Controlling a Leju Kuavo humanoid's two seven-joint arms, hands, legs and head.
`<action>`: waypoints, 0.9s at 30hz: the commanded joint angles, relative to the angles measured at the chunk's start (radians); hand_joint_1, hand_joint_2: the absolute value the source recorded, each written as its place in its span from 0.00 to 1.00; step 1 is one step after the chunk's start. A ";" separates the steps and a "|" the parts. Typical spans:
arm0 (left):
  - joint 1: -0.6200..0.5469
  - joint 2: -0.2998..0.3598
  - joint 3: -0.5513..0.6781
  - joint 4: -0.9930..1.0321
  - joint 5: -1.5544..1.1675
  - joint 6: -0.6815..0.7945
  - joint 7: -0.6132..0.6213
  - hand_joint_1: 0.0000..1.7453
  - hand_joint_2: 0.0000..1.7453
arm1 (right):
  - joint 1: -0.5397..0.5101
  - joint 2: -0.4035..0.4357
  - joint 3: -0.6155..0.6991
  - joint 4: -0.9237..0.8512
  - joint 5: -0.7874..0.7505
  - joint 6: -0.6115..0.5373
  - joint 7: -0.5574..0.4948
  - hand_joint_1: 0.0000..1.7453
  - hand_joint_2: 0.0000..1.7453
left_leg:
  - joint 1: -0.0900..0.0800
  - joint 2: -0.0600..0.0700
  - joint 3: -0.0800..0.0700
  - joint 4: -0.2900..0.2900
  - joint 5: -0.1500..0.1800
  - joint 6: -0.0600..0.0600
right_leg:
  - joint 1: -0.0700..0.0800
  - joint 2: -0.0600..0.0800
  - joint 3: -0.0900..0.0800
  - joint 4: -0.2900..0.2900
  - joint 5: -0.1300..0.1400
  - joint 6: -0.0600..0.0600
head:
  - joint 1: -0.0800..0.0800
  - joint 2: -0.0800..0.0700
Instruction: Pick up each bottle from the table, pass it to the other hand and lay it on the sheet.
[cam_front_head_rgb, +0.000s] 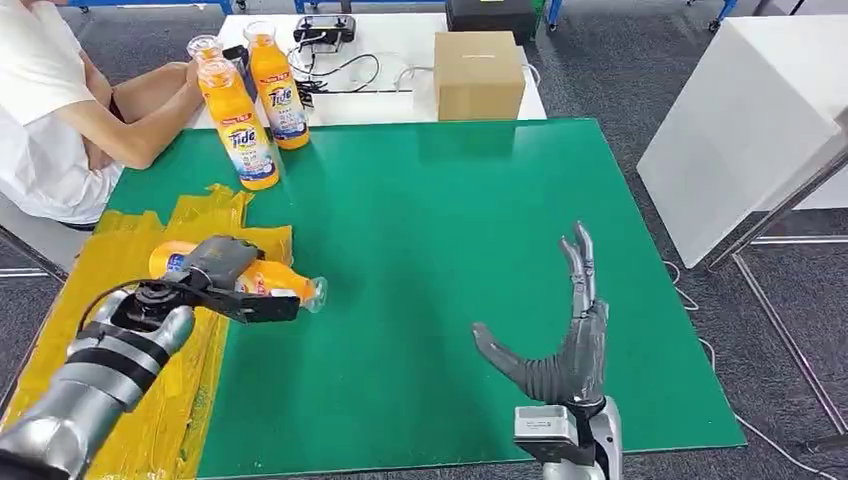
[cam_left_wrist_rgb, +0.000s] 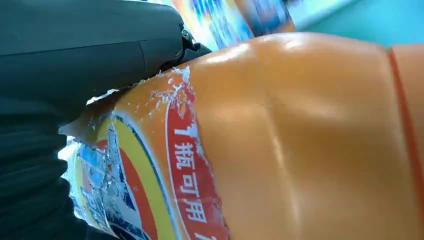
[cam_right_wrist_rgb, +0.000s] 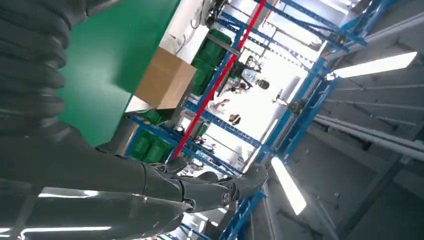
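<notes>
Left robot hand (cam_front_head_rgb: 225, 275) gripping bottle (cam_front_head_rgb: 275, 283) — in the air over yellow sheet (cam_front_head_rgb: 150, 420), at its tabletop-side edge. Right robot hand (cam_front_head_rgb: 565, 335) spread, empty — well right of sheet, over green tabletop (cam_front_head_rgb: 430, 220).

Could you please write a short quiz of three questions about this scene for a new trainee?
1. True or false: the right hand holds a bottle.
2. The left hand holds a bottle over: A) the yellow sheet B) the box C) the floor
3. How many bottles stand upright near the person?

Key: 1 false; 2 A; 3 three.
</notes>
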 joint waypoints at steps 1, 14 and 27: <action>-0.170 0.069 -0.161 0.319 0.071 -0.024 0.012 1.00 1.00 | -0.060 0.004 0.003 0.110 -0.017 -0.009 -0.004 0.00 1.00 | 0.001 0.002 0.004 -0.001 -0.002 -0.001 | 0.001 0.001 0.004 -0.002 -0.001 0.000 | 0.000 0.000; -0.144 0.072 -0.183 0.334 0.137 0.008 0.006 0.00 1.00 | -0.076 0.004 0.012 0.131 -0.025 -0.005 0.001 0.00 1.00 | 0.001 0.000 0.003 -0.001 -0.001 -0.001 | 0.001 0.001 0.003 -0.001 -0.001 0.000 | 0.000 0.000; -0.065 0.055 -0.131 0.263 0.205 0.120 0.010 0.00 0.00 | -0.094 0.005 0.027 0.163 -0.030 0.005 0.013 0.00 1.00 | 0.000 -0.001 0.002 -0.001 -0.001 -0.001 | 0.000 0.000 0.002 -0.002 0.000 0.000 | 0.000 0.000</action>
